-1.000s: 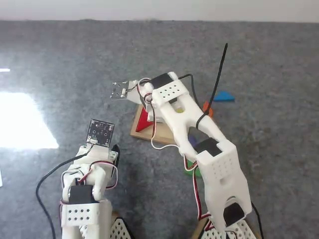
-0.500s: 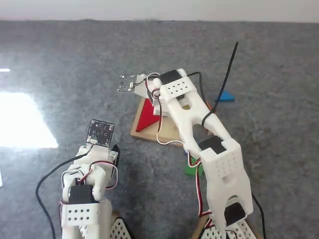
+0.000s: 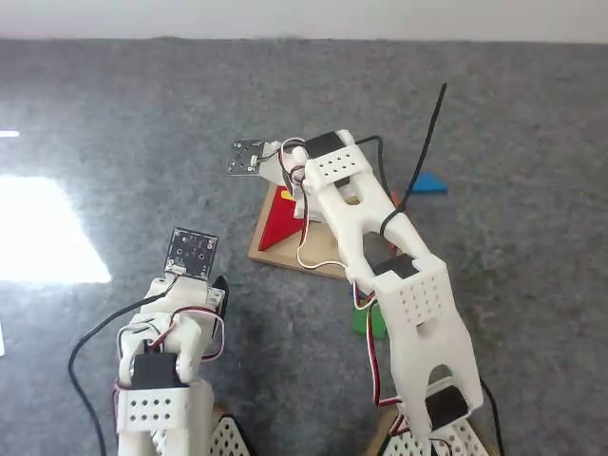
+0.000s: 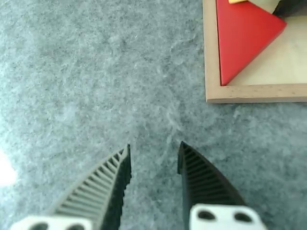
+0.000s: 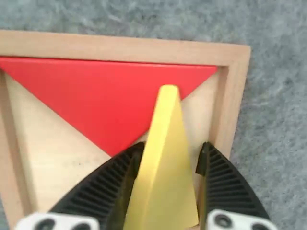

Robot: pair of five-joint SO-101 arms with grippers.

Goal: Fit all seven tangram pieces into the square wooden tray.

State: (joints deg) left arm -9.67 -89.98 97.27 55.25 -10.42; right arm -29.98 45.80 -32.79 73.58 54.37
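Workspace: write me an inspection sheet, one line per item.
Surface: grey felt-like mat.
Job's things: red triangle lies in the wooden tray; blue piece and green piece lie on the mat outside it.
Clutter: nothing seen.
Grippers: left gripper open above the mat; right gripper shut on a yellow piece above the tray.
Cables: black cable rises beside the right arm; second cable loops by the left arm's base.
Surroundings: light patch on the mat; pale wall behind.

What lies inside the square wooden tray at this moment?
A red triangle lies flat along one rim of the tray, with bare wood beside it. The right tool holds a yellow piece over the tray, hiding part of the floor beneath.
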